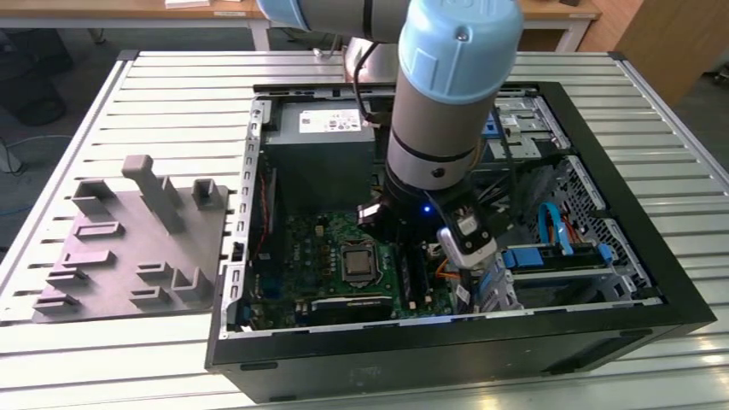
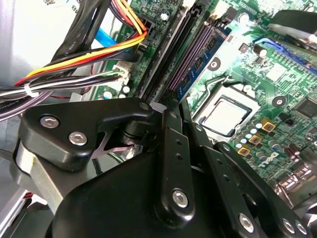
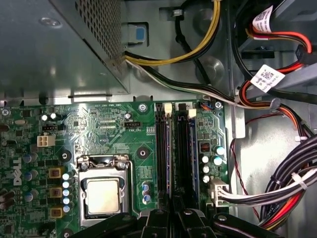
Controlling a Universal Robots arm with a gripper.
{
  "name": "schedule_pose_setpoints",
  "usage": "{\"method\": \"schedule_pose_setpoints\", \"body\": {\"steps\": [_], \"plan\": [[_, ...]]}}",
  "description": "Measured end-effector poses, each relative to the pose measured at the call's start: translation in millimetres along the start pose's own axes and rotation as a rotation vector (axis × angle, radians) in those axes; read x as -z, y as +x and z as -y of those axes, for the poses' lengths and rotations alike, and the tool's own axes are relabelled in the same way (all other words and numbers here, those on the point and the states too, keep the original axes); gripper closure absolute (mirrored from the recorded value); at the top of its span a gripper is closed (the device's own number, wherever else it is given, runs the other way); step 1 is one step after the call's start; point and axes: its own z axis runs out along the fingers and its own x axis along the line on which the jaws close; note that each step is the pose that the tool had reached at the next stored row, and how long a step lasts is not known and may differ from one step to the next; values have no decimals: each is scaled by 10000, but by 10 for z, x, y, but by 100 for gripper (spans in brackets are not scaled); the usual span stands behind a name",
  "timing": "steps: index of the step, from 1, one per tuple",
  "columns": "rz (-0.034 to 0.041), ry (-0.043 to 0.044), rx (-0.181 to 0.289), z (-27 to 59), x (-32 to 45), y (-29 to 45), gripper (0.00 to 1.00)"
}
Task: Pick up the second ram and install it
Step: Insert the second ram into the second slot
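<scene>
Jaws' state cannot be told; the gripper (image 1: pixel 431 249) points down from the upright arm (image 1: pixel 446 102) inside the computer case (image 1: pixel 638 282), over the motherboard's (image 3: pixel 99 124) memory slots (image 3: pixel 171 148), cables (image 3: pixel 277 188) close beside.

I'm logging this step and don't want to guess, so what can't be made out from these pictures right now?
- Gripper fingertips: in both wrist views the gripper's own black linkage covers them, so whether they hold anything is unclear.
- Second ram: whether it is fully seated in the slot is unclear; the linkage hides its near end.
- Memory slots: in the exterior view the gripper hides their far ends.
</scene>
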Motion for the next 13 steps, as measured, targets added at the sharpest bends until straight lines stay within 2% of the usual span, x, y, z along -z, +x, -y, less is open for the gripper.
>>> {"method": "schedule_pose_setpoints", "body": {"steps": [13], "plan": [[-2, 4, 33, -64, -17, 4, 86]]}}
